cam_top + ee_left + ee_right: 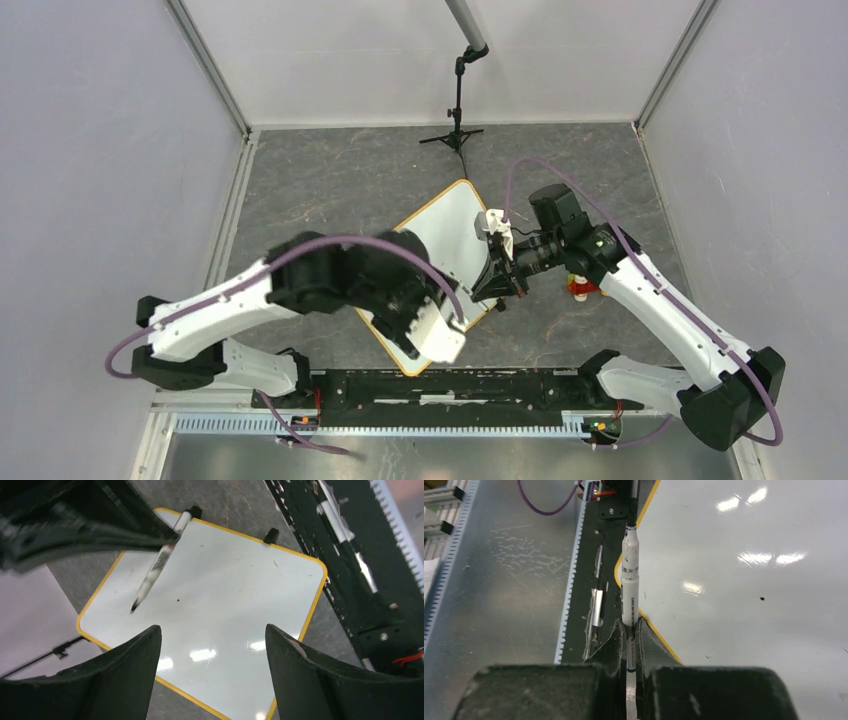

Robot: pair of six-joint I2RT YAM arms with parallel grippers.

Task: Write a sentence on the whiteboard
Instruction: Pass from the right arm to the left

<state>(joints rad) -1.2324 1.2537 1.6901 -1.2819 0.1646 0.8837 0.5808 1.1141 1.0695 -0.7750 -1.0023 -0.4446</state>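
Between the fingers of the right gripper [629, 630] a marker [629, 575] is clamped, its dark tip down over the whiteboard [225, 610]; it does not touch. The left gripper [212, 630] hovers above the board, jaws wide apart, holding nothing. The board lies cornerwise on the grey table [330, 170] between both arms, with a red toy [578, 287] just beside the right arm.

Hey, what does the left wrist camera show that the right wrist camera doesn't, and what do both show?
Only the left wrist: nearly the whole whiteboard with its two black clips, and the left gripper open over it. Only the right wrist: a purple cable and a close look at the right gripper shut on the marker. Both: the marker, the board's white surface with no lettering and its yellow rim, and the black base rail beside it.
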